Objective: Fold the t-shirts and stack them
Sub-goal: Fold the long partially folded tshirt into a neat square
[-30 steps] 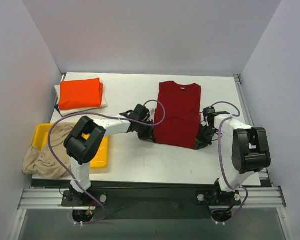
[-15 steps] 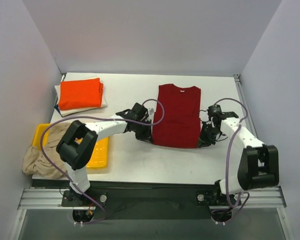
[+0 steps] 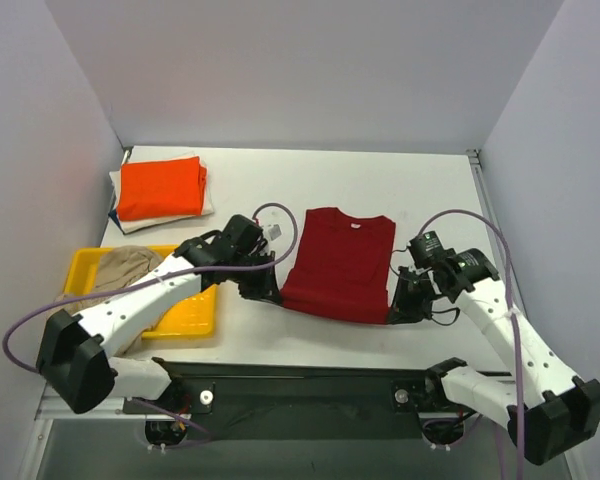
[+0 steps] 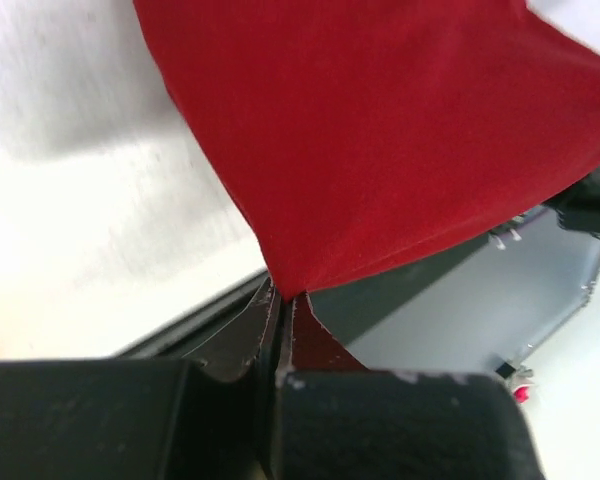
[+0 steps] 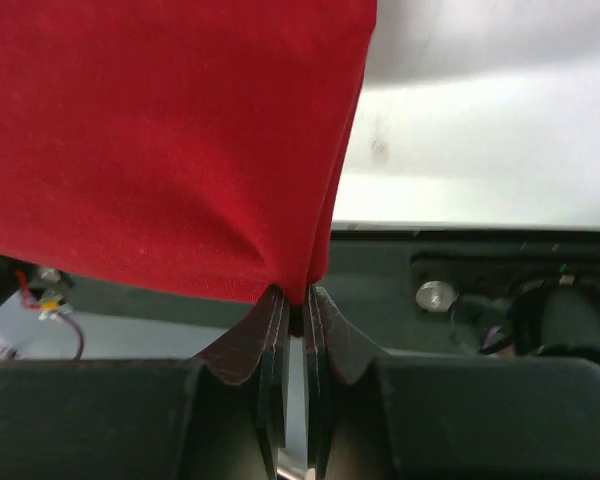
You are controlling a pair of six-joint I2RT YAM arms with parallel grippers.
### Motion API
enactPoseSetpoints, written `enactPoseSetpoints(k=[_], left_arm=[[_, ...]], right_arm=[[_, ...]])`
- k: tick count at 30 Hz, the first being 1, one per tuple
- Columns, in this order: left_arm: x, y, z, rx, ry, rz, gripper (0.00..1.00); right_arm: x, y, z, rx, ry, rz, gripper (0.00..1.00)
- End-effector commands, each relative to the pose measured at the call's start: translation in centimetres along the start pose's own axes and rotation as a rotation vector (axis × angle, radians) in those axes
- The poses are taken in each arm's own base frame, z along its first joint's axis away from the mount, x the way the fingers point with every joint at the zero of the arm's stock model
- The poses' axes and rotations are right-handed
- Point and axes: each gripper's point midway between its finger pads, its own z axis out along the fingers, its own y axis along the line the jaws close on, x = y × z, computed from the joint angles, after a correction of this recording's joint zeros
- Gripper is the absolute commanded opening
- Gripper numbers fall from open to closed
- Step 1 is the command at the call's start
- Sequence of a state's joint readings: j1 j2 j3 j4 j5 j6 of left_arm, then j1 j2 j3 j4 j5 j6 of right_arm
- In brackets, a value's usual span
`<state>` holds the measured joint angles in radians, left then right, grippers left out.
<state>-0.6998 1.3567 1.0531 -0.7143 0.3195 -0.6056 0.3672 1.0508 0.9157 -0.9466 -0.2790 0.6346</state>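
Both arms are built of white tubular links joined by chunky black joint housings. The left arm (image 3: pixel 130 305) and the right arm (image 3: pixel 535 358) each carry a thin purple cable (image 3: pixel 460 212) that runs in loose loops beside the links. The left gripper (image 3: pixel 276 296) and the right gripper (image 3: pixel 393 313) are matte black. In the wrist views, their fingers (image 5: pixel 250 345) are thin dark plates flaring out of a broad black body.

You have two claws: left claw (image 3: pixel 265 294), right claw (image 3: pixel 399 308). One yellow tray (image 3: pixel 202 306). Three t-shirts countable: one dark red t-shirt (image 3: pixel 340 265), one orange t-shirt (image 3: pixel 160 187), one beige t-shirt (image 3: pixel 128 268). Layers under the orange: uncountable.
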Motion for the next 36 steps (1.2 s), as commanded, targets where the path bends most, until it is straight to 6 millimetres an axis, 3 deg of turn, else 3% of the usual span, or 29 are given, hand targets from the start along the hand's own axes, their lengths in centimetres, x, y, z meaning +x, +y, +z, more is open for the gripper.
enactPoseSetpoints(k=[1,5,6,10,16,21,30,36], left_arm=[[2.4,0.0,-3.0,-0.017,0.013,-0.109,0.0],[1.4,-1.8,-5.0,0.049,-0.045,-0.123,0.0],[0.4,-2.6,-5.4,0.067,-0.071,-0.112,0.0],[-1.6,-3.2,-4.5,0.077,-0.079,-0.071,0.0],[-5.7,-2.7,-1.7,0.083,-0.103,-0.071,0.0],[-7.8,-3.3,0.0,0.122,-0.086,-0.045,0.0],[-11.9,-1.9,1.7,0.137,-0.108,-0.07,0.0],[-13.2,-0.3,3.3,0.138,-0.08,-0.095,0.0]], right_arm=[[2.7,-1.4,-3.5,0.071,0.007,0.098,0.0],[1.1,-0.6,-6.1,0.047,-0.085,0.102,0.0],[0.2,0.0,-6.9,0.039,-0.112,0.093,0.0],[-2.6,0.2,-7.2,0.094,-0.164,0.059,0.0],[-7.9,0.1,-5.6,0.102,-0.224,0.067,0.0],[-12.0,0.1,-4.7,0.129,-0.239,0.047,0.0],[-17.8,0.1,-3.6,0.182,-0.241,-0.016,0.0],[-20.6,0.1,-1.6,0.219,-0.21,-0.044,0.0]])
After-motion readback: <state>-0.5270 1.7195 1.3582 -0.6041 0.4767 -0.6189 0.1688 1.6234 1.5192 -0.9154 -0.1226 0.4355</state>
